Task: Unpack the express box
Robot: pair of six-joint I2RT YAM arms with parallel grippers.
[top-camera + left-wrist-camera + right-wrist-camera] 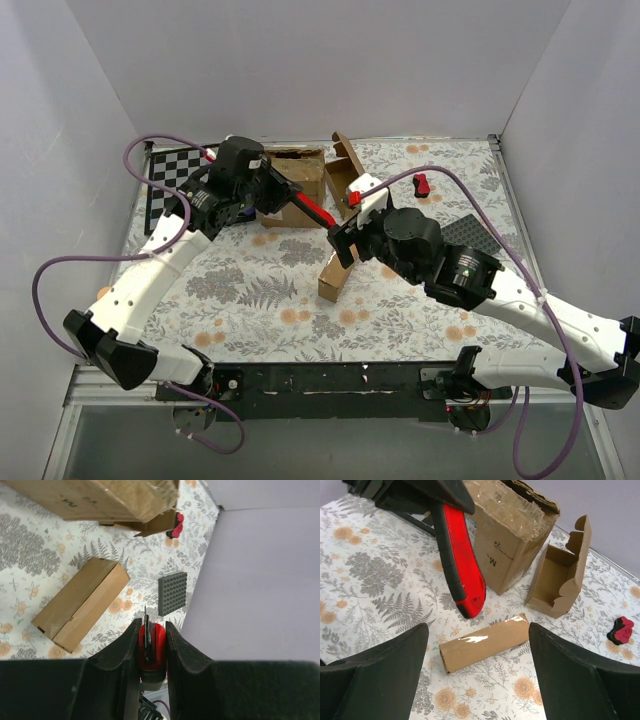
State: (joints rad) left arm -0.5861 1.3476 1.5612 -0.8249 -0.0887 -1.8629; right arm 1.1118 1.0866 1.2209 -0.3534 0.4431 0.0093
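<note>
The express box is a small closed brown mailer with shiny tape, lying on the floral cloth; it also shows in the top view and the left wrist view. My right gripper is open and hovers over the box, one finger off each end, not touching it; in the top view it is just behind the box. My left gripper is shut on a red utility knife, held in the air above the cloth and pointing towards the box; in the top view the gripper holds the knife.
A large brown carton with black print stands at the back, beside an open, empty small tuck-flap box. A small red and black object and a grey studded plate lie to the right. A checkerboard lies at the back left.
</note>
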